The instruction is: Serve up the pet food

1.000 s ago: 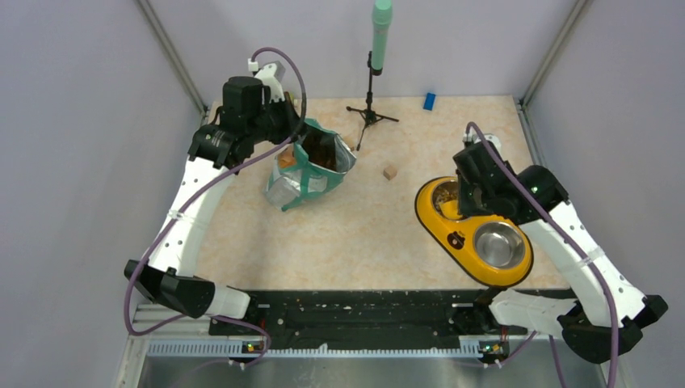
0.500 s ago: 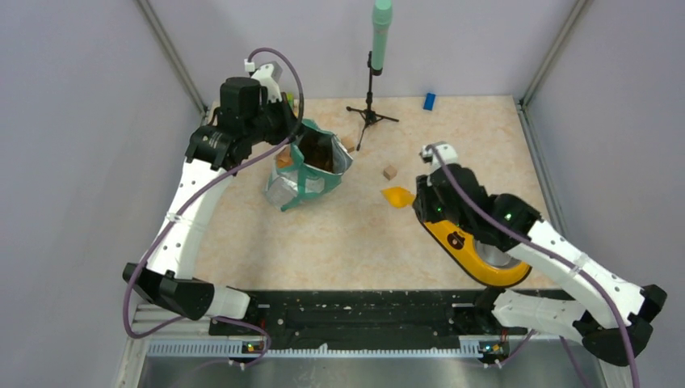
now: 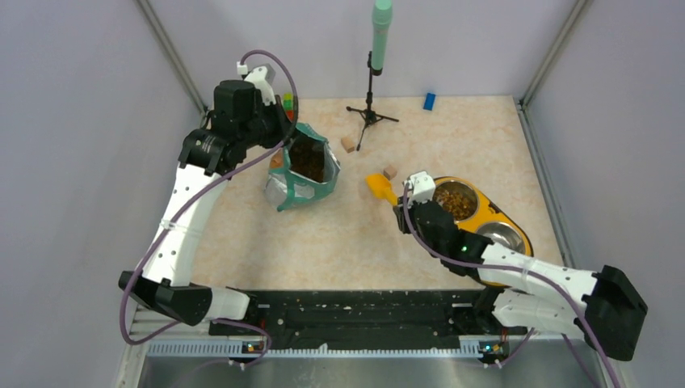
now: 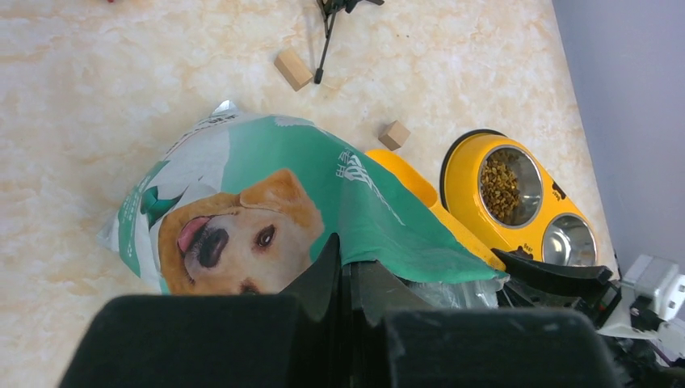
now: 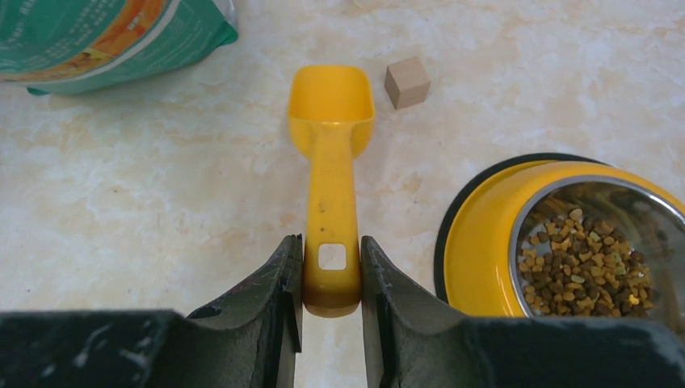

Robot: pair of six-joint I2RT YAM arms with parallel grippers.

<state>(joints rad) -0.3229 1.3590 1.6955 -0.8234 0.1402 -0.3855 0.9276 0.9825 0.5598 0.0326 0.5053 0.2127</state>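
Kibble (image 5: 586, 250): 2 lots. Lot 1 covers the bottom of 1 steel bowl (image 4: 530, 183); lot 2 shows as a dark brown mass inside the open mouth of the pouch (image 3: 300, 184). Pellets are small, rounded and dry-looking, in mixed browns and tans with a few yellowish pieces, lying loose in a shallow heap.

Pouch: 1, glossy teal and white, printed with a golden dog's face with its tongue out. It stands on the surface (image 3: 355, 242) at the far left, mouth up.

Feeder (image 3: 483, 212): 1, yellow with a black edge, at the right side, holding 2 steel bowls. The bowl nearer the pouch carries the kibble; the other bowl (image 4: 569, 240) shows bare steel.

Scoop (image 5: 331, 162): 1, yellow, cup bare, a square hole near the handle end. It points away from the arm, between pouch and feeder, just beside the feeder's rim. Whether it touches the surface cannot be told.

Cubes: 2, tan wood. 1 (image 3: 390, 171) lies just beside the scoop's cup; 1 (image 3: 347, 143) lies near the foot of the stand (image 3: 371, 113).

Stand: 1, black tripod with a pale green cylinder on top, at the far edge.

Block (image 3: 429, 100): 1, blue, far edge, well apart from the rest.

Left claw (image 4: 349, 267): fingers drawn narrow, pinching the pouch's upper rim.

Right claw (image 5: 331, 267): clamped on the end of the scoop's handle, 1 finger on each side.
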